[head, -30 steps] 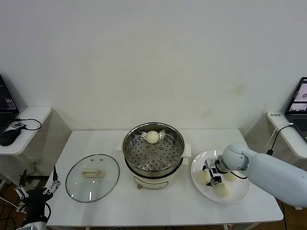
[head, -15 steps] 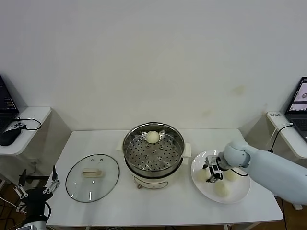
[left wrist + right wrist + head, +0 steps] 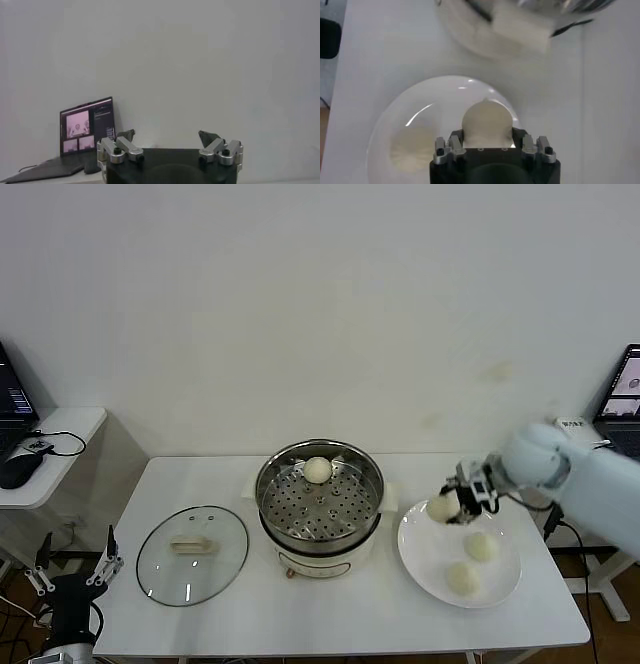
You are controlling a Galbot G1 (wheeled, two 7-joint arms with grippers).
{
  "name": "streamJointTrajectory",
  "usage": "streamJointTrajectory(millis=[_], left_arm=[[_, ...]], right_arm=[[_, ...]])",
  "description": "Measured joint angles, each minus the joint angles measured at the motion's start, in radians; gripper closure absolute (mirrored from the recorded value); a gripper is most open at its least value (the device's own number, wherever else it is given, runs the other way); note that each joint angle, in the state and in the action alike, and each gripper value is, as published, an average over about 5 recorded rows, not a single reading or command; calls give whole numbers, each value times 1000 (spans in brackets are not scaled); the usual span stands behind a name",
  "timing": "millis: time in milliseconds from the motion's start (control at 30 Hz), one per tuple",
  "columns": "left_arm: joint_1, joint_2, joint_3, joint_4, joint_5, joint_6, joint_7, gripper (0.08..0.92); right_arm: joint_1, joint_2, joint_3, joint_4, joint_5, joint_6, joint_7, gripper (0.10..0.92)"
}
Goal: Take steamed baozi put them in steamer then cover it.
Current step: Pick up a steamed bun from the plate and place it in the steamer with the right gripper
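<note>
Lifted off the plate [image 3: 505,584] since a second ago, my right hand [image 3: 452,506] grips a soft, light bun [image 3: 441,508] by its sides, gently lest it squash, near the steamer [image 3: 320,496]; my left hand [image 3: 72,572] hangs open.

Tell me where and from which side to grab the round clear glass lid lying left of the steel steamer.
Grip the cream-white bar handle at the centre of the round clear glass lid, coming straight down from above. The lid lies flat on the white table with its handle up, and the bar is the only raised part; close the tool across its narrow width.
</note>
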Motion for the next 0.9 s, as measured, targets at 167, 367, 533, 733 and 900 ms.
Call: streamJointTrajectory(millis=[167, 367, 533, 733, 900], left_arm=[[-4, 6, -3, -1, -4, 4, 1, 177], [-2, 4, -9, -2, -4, 6, 3, 177], [-3, 1, -16, -4, -5, 11, 5, 177], [-4, -5, -20, -6, -6, 11, 5, 177], [-9, -8, -20, -7, -6, 11, 5, 177]], right_arm=[[114, 68, -61, 5, 98, -41, 36, 415], [178, 217, -112, -29, 209, -101, 96, 409], [185, 366, -137, -81, 273, -155, 146, 406], [166, 531, -166, -156, 318, -206, 197, 406], [140, 642, -188, -218, 338, -238, 229, 406]])
